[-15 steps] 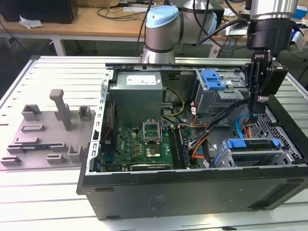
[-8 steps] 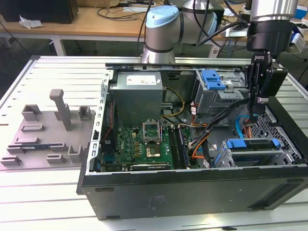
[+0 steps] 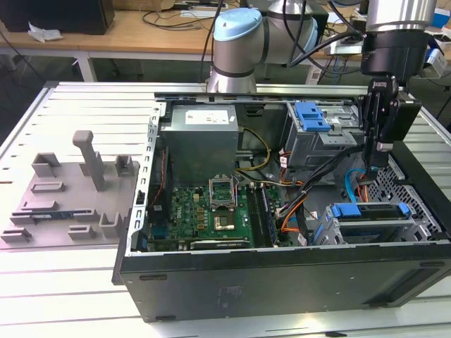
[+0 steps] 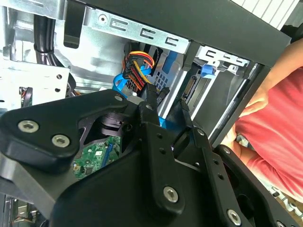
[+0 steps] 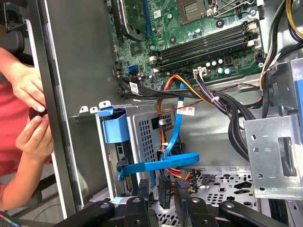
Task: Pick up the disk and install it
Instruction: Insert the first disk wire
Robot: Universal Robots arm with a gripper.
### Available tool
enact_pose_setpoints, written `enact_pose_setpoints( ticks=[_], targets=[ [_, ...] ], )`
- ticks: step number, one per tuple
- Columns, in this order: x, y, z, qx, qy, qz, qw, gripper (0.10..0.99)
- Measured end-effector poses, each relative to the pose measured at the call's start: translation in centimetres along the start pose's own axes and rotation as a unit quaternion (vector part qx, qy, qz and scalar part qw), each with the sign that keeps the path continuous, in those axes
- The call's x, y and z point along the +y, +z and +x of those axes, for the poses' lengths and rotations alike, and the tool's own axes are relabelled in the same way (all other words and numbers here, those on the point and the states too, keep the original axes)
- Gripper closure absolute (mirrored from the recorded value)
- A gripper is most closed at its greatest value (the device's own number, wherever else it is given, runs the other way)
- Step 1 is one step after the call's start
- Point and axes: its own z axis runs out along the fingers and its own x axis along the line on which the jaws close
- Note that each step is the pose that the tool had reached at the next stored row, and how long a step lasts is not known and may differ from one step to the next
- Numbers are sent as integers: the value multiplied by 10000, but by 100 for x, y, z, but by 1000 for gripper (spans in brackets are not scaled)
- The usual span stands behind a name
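Disk [image 3: 370,210]: count, place?
— One; in the bay [image 3: 352,232] at the case's [image 3: 282,282] near corner, exterior view's right.
Gripper [image 3: 369,179]?
— One; fingers half closed, just above it.
Hands [image 5: 33,137]?
— Two, at case edge.

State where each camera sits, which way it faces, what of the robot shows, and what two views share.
Exterior view: off the arm, looking down into the open computer case; arm and gripper show.
First wrist view: on the wrist, looking past the half-closed fingers at motherboard and drive cage.
Second wrist view: on the wrist, looking along the gripper's black linkage at the cage's cables.
Shared: both wrist views catch a person in red beside the case.
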Motion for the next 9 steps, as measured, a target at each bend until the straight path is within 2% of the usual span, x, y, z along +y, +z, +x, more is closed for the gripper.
enact_pose_setpoints(
  ticks=[4, 6, 9],
  targets=[
    [0, 1, 0, 0, 0, 0, 10000, 753],
    [0, 1, -1, 0, 0, 0, 10000, 922],
    [0, 2, -1, 0, 0, 0, 10000, 922]
  ],
)
